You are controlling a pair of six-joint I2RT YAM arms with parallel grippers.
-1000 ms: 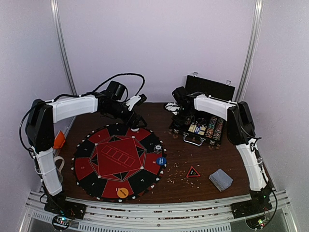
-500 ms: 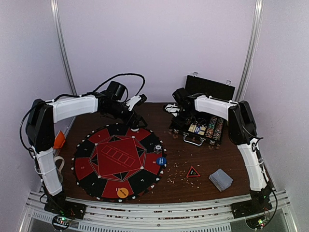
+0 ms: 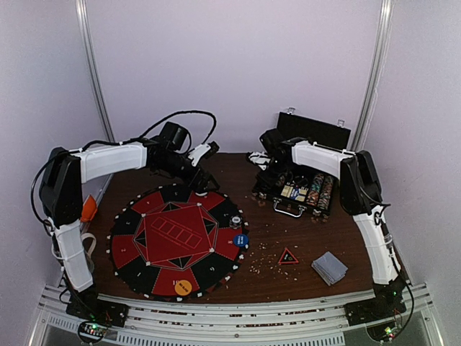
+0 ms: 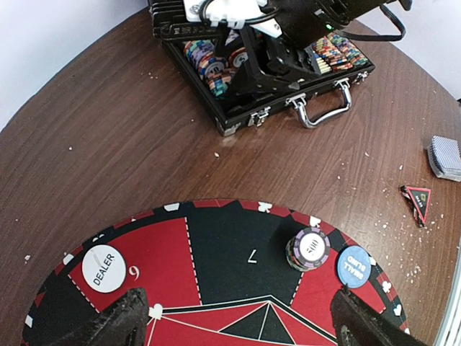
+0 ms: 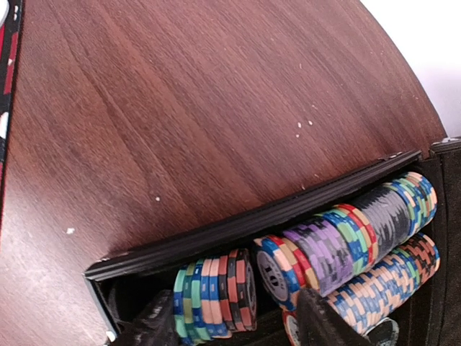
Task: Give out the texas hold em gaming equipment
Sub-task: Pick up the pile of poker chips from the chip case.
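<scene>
Several rows of poker chips (image 5: 338, 245) stand on edge in the chip case (image 5: 238, 225), just ahead of the right gripper (image 5: 229, 321); jaws parted, empty. Hard, slick, light; probably best pinched as a short stack across flat end faces.

White shells (image 3: 108, 160); black joints (image 3: 61, 189), cables (image 3: 180, 114); prob. base LEDs (image 3: 92, 329)

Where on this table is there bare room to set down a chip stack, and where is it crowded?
Bare table lies between the mat and the case, and along the near edge between mat and cards. Crowded: crumbs round the triangle marker; the case, with the right hand among its chips.
</scene>
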